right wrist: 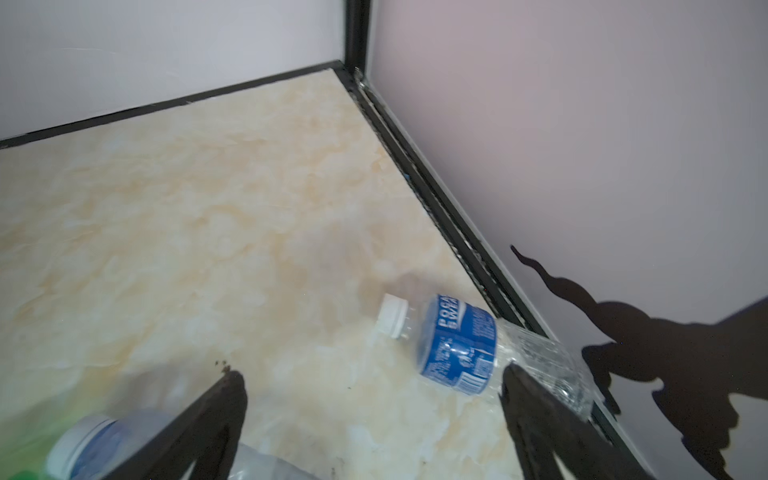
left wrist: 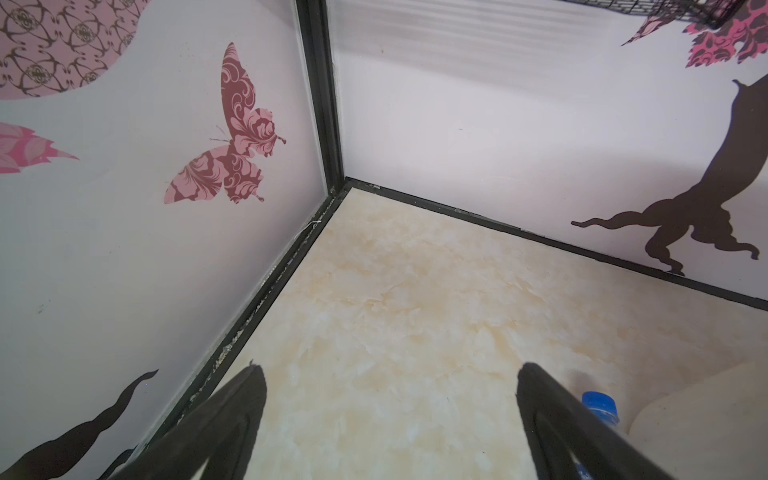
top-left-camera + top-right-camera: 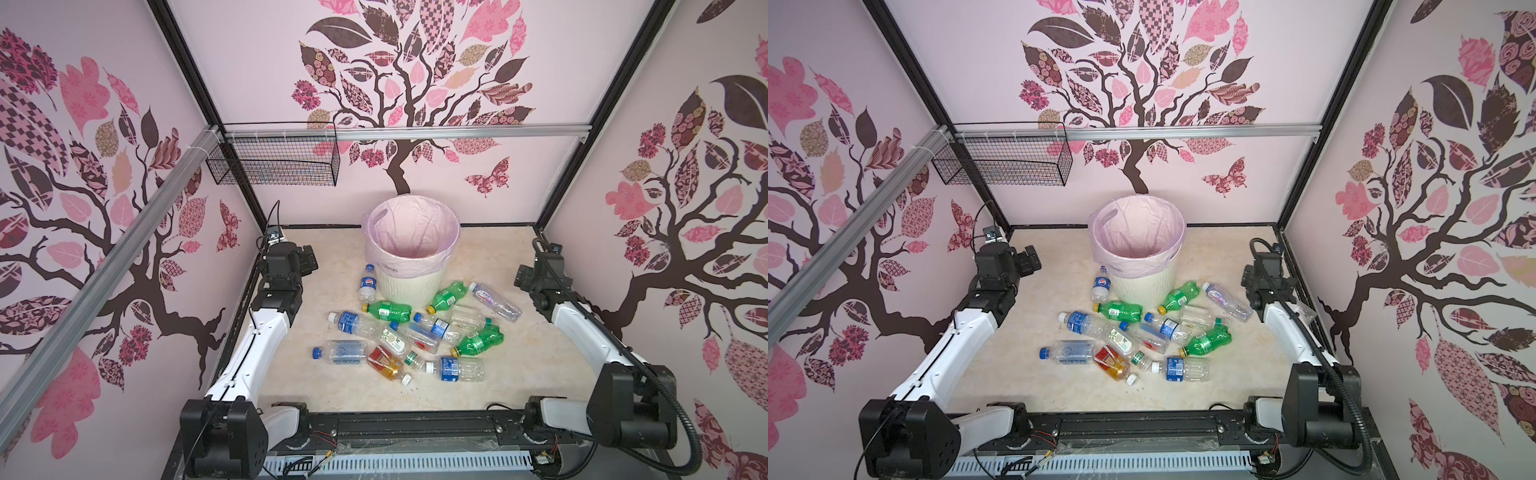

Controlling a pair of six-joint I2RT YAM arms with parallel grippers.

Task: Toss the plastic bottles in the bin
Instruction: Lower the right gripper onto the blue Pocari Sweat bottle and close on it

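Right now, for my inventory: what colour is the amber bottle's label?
Red label, clearest in a top view.

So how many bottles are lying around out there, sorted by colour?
Green bottles: 3
Amber bottle: 1
Clear bottles: 11, including a stray one; they overlap, so this count is approximate
Total: 15

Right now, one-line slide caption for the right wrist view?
Right end effector open over the table, a blue-labelled, white-capped clear bottle lying on its side by the wall, ungrasped.
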